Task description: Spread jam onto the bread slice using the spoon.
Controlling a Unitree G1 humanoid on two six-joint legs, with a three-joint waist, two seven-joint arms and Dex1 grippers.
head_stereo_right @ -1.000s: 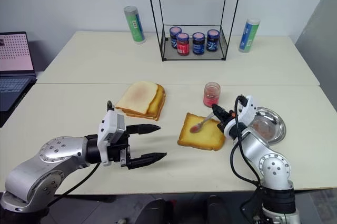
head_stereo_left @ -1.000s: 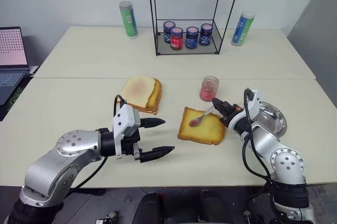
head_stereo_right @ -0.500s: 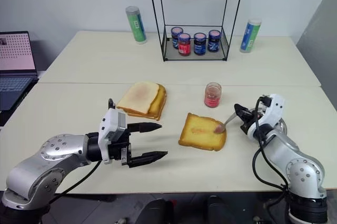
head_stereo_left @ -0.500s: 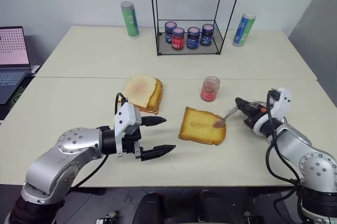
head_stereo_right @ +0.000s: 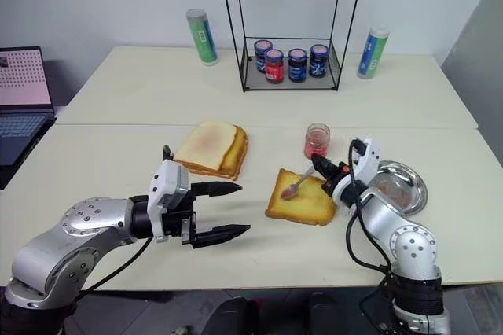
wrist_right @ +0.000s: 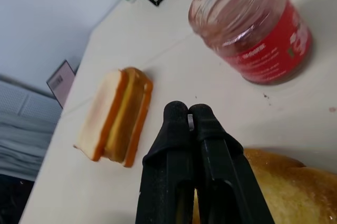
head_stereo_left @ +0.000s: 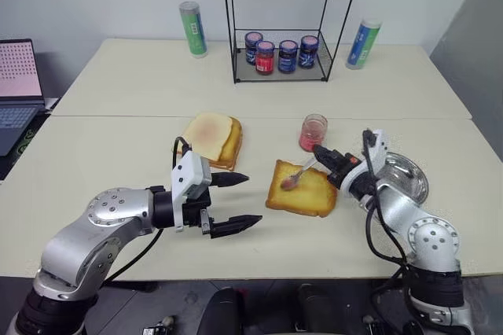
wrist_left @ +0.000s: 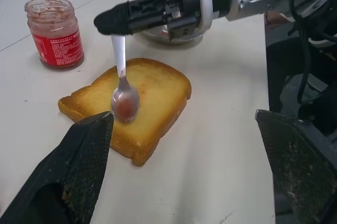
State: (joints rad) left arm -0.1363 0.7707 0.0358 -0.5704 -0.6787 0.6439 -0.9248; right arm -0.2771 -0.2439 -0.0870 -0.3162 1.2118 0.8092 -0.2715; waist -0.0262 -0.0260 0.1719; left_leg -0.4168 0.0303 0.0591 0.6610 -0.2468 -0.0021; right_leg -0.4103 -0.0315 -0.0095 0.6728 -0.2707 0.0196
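Left eye view: laptop [head_stereo_left: 17, 87] beside table [head_stereo_left: 118, 83].

the spoon [wrist_left: 125, 84] is shiny silver metal, the round dish [head_stereo_left: 410, 175] too. the jam [wrist_left: 54, 33] sits in clear glass with a red paper label. the bread slice [wrist_left: 142, 104] looks rough and toasted (darker crust). the table [head_stereo_left: 118, 83] is smooth and matt, the rack [head_stereo_left: 284, 16] thin black wire

Silver rounded arm shells, black cables looping outside — white wrist blocks, black tapered fingers [head_stereo_left: 236, 226], textured pads.
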